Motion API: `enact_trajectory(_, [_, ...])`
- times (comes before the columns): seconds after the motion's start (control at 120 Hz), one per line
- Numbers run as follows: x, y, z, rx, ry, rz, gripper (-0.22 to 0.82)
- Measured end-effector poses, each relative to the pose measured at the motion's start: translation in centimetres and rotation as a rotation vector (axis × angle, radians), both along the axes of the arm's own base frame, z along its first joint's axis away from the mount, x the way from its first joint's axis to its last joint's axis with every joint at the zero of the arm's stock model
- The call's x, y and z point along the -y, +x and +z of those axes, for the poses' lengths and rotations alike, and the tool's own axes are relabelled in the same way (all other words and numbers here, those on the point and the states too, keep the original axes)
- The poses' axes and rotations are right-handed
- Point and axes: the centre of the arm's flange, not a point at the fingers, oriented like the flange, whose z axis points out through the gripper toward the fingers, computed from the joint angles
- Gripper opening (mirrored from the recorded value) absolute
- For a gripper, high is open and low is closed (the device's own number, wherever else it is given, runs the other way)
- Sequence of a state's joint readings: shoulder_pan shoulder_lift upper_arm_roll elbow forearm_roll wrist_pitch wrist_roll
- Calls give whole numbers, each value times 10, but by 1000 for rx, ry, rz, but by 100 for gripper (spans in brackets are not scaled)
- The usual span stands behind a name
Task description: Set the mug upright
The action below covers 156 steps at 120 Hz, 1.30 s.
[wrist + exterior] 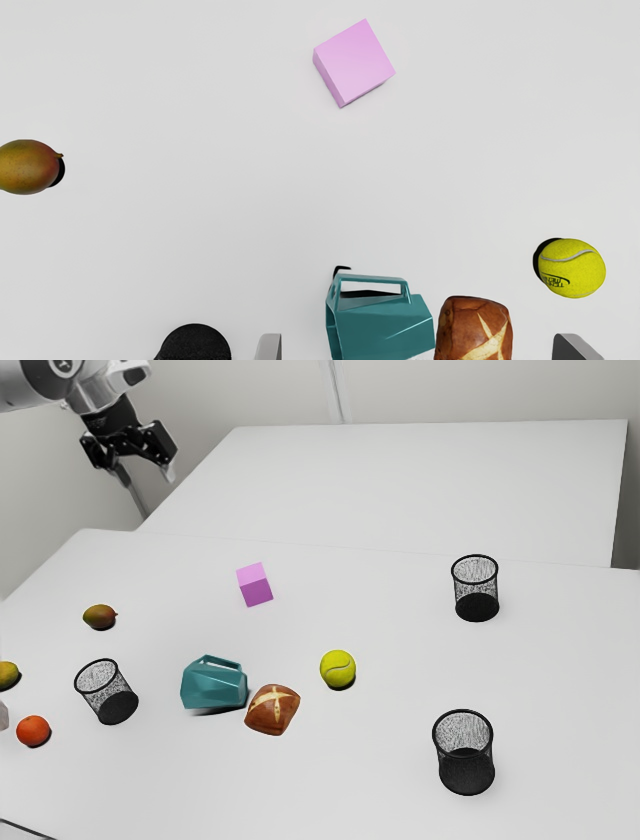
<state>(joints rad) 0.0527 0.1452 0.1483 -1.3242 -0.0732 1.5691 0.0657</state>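
Basically, mug (382, 325) is tipped on its side by bread (475, 332), well below empty, wide-open gripper (146, 474); long axis is laid approx. along finger-to-finger line, so qtr. turn prob. needed.

A plain white tabletop (350, 790) spreads across the foreground, with a second flat white surface (420, 480) behind it. Beyond stand pale grey walls (480, 390), one bearing a narrow upright strip (336, 390) (its lower end meets the farther surface's back edge). The light is soft.
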Motion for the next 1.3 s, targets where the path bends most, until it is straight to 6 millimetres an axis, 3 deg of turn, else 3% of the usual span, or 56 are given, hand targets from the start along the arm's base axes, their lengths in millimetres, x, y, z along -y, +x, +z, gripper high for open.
enact_trajectory(0.1, [-2, -6, 0, -16, -18, 5, 59])
enact_trajectory(0.167, [9, -12, -15, -43, -73, -7, 59])
enact_trajectory(0.342, [7, -56, -143, -182, -297, 55, 59])
enact_trajectory(0.533, [-25, -69, -218, -178, -420, 149, 59])
enact_trajectory(0.65, [-46, -88, -263, -187, -496, 212, 59])
enact_trajectory(0.9, [-108, -135, -301, -174, -592, 334, 59])
enact_trajectory(0.983, [-120, -144, -312, -158, -629, 374, 59])
enact_trajectory(1.108, [-113, -140, -316, -138, -663, 373, 82])
enact_trajectory(1.133, [-109, -138, -316, -134, -666, 363, 74])
enact_trajectory(1.167, [-104, -135, -316, -132, -668, 350, 79])
enact_trajectory(1.225, [-93, -130, -316, -131, -669, 322, 61])
enact_trajectory(1.3, [-78, -126, -320, -140, -667, 286, 59])
